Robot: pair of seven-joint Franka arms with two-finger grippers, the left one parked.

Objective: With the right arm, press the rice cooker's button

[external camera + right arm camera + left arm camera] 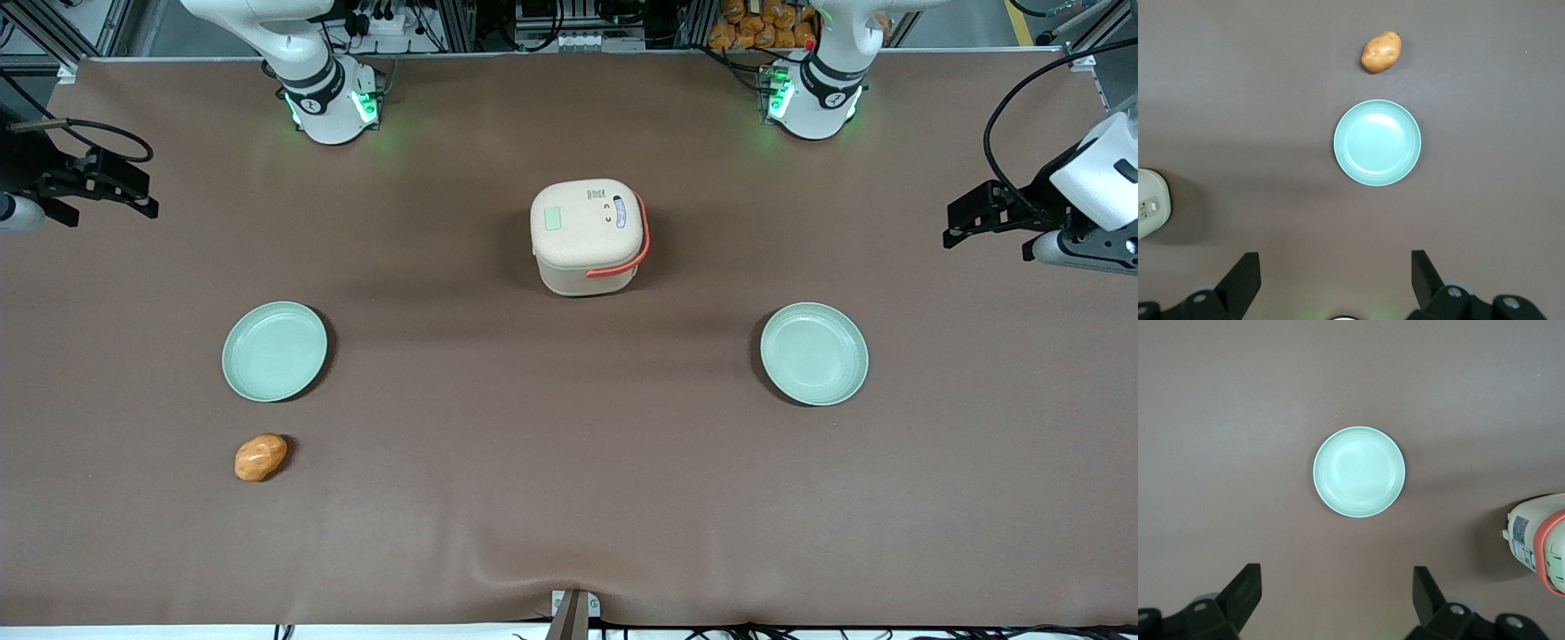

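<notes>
The end effector [1333, 283] is hanging high over the brown surface [569, 498] with its two black fingers [1241, 277] spread wide apart, gripping nothing; in the front view it [107, 187] is showing at the working arm's end of the surface, well apart from everything lying there; beneath it, in the right wrist view, a pale green plate [1377, 142] is lying flat between the lines of the two fingers, and a potato [1381, 52] is sitting near the plate's rim without touching it; in the front view that same plate [275, 350] is lying toward the working arm's end, with the potato [260, 457] nearer to the camera than it; the rice cooker [588, 236] is standing upright near the middle of the surface, farther from the camera than both plates, its lid down and its coral-orange handle [622, 258] lying folded around the lid's edge; a small green panel and a printed label are showing on the lid, though which mark is the button I cannot tell; a second pale green plate [813, 353] is lying toward the parked arm's end.
</notes>
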